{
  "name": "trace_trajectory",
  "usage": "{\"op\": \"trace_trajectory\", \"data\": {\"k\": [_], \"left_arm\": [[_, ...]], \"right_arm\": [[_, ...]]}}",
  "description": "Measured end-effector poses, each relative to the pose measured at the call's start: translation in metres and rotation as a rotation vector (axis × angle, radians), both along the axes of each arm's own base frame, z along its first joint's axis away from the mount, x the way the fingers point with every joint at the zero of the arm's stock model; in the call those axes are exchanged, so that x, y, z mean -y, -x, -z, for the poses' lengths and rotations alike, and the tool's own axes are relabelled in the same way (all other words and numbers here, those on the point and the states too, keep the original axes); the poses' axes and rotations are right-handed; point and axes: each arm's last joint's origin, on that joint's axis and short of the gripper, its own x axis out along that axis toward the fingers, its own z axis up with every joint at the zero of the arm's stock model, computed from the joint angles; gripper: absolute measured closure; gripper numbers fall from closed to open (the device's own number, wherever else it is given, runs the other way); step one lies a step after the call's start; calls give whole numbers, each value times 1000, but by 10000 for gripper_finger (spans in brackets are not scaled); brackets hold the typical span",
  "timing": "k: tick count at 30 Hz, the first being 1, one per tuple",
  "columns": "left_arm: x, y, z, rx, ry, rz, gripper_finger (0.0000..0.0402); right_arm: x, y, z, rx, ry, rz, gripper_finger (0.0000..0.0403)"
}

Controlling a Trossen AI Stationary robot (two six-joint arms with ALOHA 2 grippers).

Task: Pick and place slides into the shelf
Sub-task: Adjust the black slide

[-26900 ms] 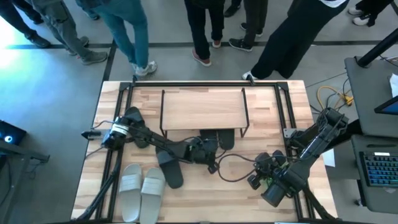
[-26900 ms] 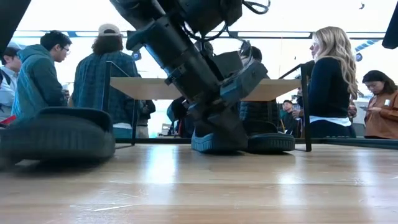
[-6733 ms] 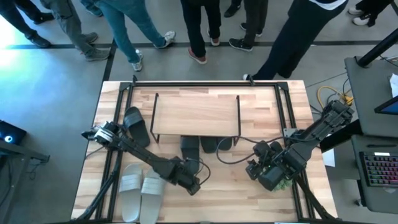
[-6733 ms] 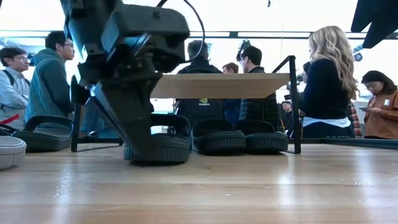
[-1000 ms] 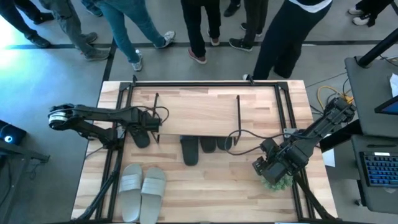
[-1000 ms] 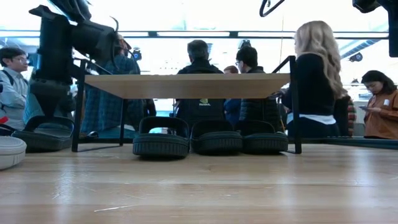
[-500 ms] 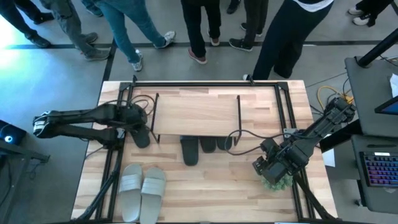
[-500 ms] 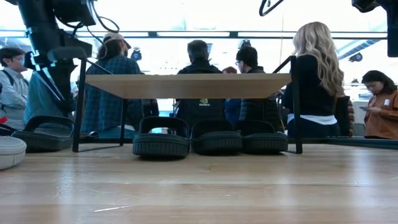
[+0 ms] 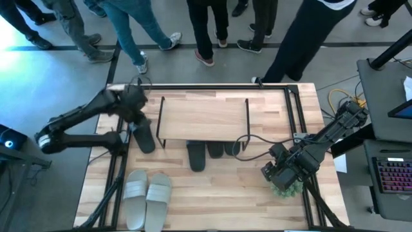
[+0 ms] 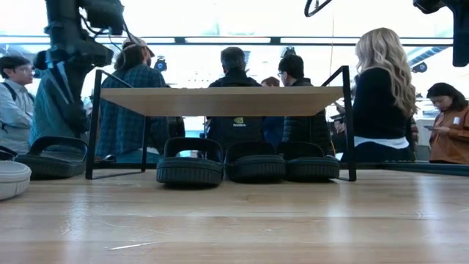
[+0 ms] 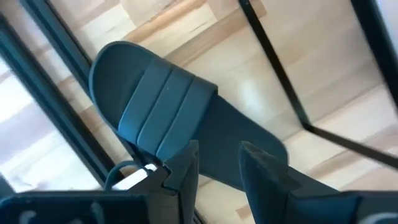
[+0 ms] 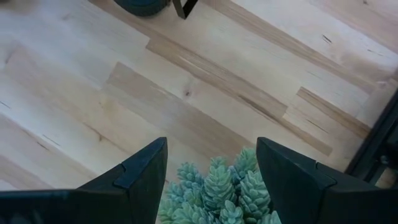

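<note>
Next slide: a fourth black slide [image 9: 143,136] is lying in the left-centre of the high view, just outside the left wire leg of the shelf [image 9: 203,115], not yet under the board.
Long axis: it is running up and down the high frame, roughly parallel to that leg.
Already stowed: three black slides [image 10: 242,161] are sitting side by side under the board, filling the centre of the low view.
Left gripper [image 11: 217,163]: it is hovering over this slide with its fingers partly apart and empty; the ribbed strap is showing just beyond the tips.
Nearer arm: the left, by far.
Right gripper [image 12: 210,163]: it is waiting at the lower right of the high view, jaws wide apart over a small green succulent [image 12: 217,190].
Pale slides [image 9: 147,196]: the pair is lying at the lower left, untouched.
</note>
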Motion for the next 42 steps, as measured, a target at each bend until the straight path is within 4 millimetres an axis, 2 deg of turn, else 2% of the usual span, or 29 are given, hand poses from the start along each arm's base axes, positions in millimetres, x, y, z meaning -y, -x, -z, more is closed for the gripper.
{"op": "trace_trajectory", "data": {"k": [3, 8, 12, 16, 20, 24, 30, 42], "left_arm": [[-24, 3, -2, 34, 86, -21, 301], [-56, 16, 5, 79, 258, -25, 301], [-74, 31, 19, 102, 439, -30, 301], [-96, 40, 35, 96, 517, -98, 301], [-111, 36, 49, 89, 586, -57, 301], [-131, 37, 68, 6, 632, -102, 301], [-139, 39, 85, -62, 688, -155, 301], [-142, 41, 92, -111, 706, -162, 301]], "right_arm": [[0, 0, 0, 2, -2, 0, 165], [0, 0, 0, 1, 0, -13, 165], [-1, -1, 0, -3, 4, -37, 165], [-1, -1, 0, -4, 6, -50, 165], [-1, -1, 0, -1, 6, -61, 165], [-2, -2, 0, 9, 4, -62, 165], [-1, -3, 0, 31, 23, -61, 165], [0, -3, 0, 50, 51, -64, 165]]}}
